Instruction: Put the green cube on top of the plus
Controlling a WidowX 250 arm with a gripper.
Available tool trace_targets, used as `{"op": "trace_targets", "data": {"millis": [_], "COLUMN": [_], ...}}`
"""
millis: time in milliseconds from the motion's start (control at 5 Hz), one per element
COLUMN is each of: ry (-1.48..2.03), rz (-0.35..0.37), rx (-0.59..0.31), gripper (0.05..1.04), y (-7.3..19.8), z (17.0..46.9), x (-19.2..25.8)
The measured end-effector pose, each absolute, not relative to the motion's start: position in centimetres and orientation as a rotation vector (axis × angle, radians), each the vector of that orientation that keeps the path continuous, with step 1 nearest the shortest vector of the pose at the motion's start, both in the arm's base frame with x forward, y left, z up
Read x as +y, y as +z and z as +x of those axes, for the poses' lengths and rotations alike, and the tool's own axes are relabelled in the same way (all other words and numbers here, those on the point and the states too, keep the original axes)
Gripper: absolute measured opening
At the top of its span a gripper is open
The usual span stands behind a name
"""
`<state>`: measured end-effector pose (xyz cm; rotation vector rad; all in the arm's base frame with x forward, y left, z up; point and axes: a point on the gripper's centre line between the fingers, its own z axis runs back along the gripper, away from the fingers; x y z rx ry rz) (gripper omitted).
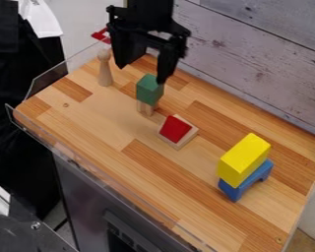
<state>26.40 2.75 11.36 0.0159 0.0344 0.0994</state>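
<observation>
Just below the claw (141, 74), the green cube (150, 89) is held up by a small pale wooden piece, taken to be the plus (145, 108), though most of its shape is hidden! The claw's two fingers are spread well apart, nothing is pinched between them, and one fingertip is seen right against the cube's upper edge; whether the cube is touched cannot be told. The placing looks all but done, so a clean getaway is called for: the fingers should be kept wide, that close fingertip eased off the cube first, and the claw raised straight and slow, with no sideways swing, or the cube could be tipped off its narrow perch. And the count! One green cube and one plus are found under the claw; one wooden peg (105, 69) is stood off to its left in the view; one red-faced wooden block (177, 131) is set lower in the view, past the cube; and well apart from the claw, at the lower right, one yellow block (243, 160) is carried by one blue arch (247, 180). All are borne by one wooden table (88, 115)!
</observation>
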Motion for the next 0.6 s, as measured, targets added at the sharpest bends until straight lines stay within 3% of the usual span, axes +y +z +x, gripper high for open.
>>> {"op": "trace_targets", "data": {"millis": [200, 600], "ry": [0.062, 0.079], "rz": [-0.009, -0.095], "rx": [0.02, 0.012], "gripper": [0.999, 0.999], "y": [11.9, 10.2], "z": [24.8, 23.4], "x": [-0.2, -5.6]}}
